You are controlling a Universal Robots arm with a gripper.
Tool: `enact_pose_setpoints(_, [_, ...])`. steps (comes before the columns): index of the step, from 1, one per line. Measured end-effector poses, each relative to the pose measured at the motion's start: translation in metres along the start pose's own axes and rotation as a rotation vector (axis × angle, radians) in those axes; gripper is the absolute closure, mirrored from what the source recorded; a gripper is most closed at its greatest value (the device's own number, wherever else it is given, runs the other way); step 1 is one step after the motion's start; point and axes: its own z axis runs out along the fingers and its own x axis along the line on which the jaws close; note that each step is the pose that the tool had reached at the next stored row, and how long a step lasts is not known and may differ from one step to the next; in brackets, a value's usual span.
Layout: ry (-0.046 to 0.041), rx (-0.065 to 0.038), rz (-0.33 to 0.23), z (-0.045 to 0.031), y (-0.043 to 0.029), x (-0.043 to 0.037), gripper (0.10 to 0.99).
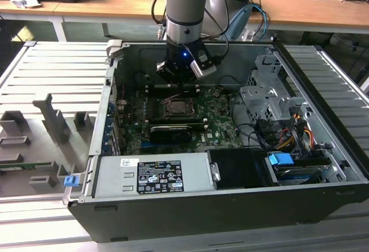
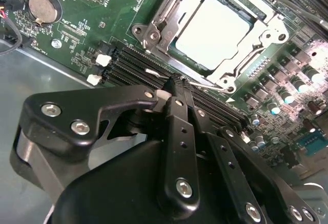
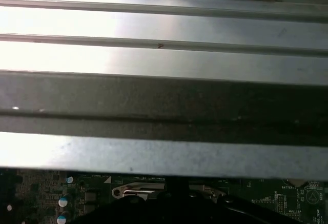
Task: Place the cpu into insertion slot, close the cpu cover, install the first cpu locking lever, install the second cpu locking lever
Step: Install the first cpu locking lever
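So cpu (image 2: 212, 32) sits in the insertion slot (image 2: 241, 62) mid green board (image 2: 77, 24), cpu cover (image 2: 164, 16) down over it, gripper (image 2: 177, 83) fingers pinched together on a thin wire lever (image 2: 205, 86) at the socket's edge

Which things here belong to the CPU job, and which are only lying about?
Belong to the job:
- the cpu, seated in the insertion slot
- the cpu cover, down around it
- the gripper, beside the socket

Only lying about:
- coin battery
- blue clip
- long black card
- drive cage
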Motion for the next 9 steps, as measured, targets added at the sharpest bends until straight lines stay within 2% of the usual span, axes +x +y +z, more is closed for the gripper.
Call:
enact_pose_setpoints(5, [0.0, -0.006, -0.002, 0.0035, -0.0004, -0.0035, 0.98])
enact_pose_setpoints(7, [-0.0002, -0.016, -0.005, 0.0047, -0.0003, -0.0041, 0.98])
enact_pose_setpoints(9, [-0.0001, -0.018, -0.007, 0.0052, -0.0004, -0.0048, 0.98])
